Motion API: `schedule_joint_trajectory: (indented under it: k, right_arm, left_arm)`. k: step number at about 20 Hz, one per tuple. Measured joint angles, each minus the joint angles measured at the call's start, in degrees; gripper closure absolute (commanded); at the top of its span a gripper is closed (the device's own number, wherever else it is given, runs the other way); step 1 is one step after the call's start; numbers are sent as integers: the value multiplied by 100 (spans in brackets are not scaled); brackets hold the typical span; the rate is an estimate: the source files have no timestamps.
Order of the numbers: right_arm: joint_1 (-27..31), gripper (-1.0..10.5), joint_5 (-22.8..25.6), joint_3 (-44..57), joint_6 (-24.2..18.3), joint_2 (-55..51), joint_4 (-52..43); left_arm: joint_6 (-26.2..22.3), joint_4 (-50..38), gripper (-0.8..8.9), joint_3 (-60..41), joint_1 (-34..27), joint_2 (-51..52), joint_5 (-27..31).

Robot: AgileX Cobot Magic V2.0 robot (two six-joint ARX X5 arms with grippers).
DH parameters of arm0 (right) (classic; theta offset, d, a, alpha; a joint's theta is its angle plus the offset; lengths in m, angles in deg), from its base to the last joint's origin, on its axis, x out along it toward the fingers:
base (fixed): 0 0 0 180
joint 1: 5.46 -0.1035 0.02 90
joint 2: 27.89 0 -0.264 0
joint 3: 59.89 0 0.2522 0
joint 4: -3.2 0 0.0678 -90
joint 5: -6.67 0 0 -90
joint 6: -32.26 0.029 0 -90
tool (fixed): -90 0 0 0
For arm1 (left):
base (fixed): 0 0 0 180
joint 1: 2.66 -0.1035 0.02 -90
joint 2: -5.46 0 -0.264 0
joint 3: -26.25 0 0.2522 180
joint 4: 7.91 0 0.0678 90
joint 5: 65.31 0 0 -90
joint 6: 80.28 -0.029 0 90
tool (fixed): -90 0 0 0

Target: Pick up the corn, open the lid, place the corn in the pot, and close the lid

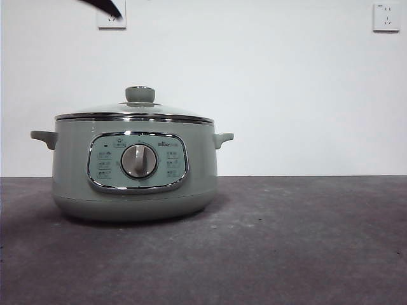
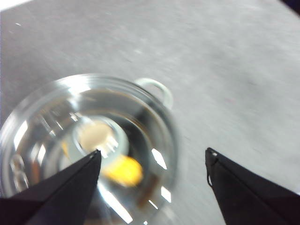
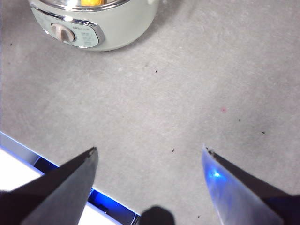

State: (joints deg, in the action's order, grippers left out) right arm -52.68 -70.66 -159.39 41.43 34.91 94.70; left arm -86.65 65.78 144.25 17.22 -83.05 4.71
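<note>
The sage-green pot [image 1: 137,190] stands on the table left of centre, its dial panel facing the front camera. Its glass lid [image 1: 95,110] with the green knob [image 1: 140,94] sits shut on the rim. In the left wrist view the yellow corn [image 2: 124,171] shows through the blurred lid [image 2: 42,122], lying inside the pot. My left gripper [image 2: 152,151] hangs open above the pot, holding nothing. My right gripper [image 3: 149,149] is open over bare table, well away from the pot [image 3: 117,28], where a bit of corn [image 3: 89,2] shows under the glass.
A black arm tip [image 1: 102,6] shows at the top left of the front view. Two wall sockets [image 1: 386,17] sit on the white wall behind. The table's near edge [image 3: 28,154] lies below my right gripper.
</note>
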Motion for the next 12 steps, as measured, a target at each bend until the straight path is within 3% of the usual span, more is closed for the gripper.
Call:
schedule_joint_trajectory:
  k: [6, 9, 12]
  right_arm:
    - [0, 569, 0, 0, -168, 0, 2]
    - [0, 569, -92, 0, -216, 0, 0]
    - [0, 569, -175, 0, -262, 0, 2]
  left_arm:
    - [-125, 1598, 441, 11, 0, 1228, -59]
    - [-120, 1587, 453, 11, 0, 1812, -59]
    - [-109, 1587, 571, 13, 0, 2273, -59]
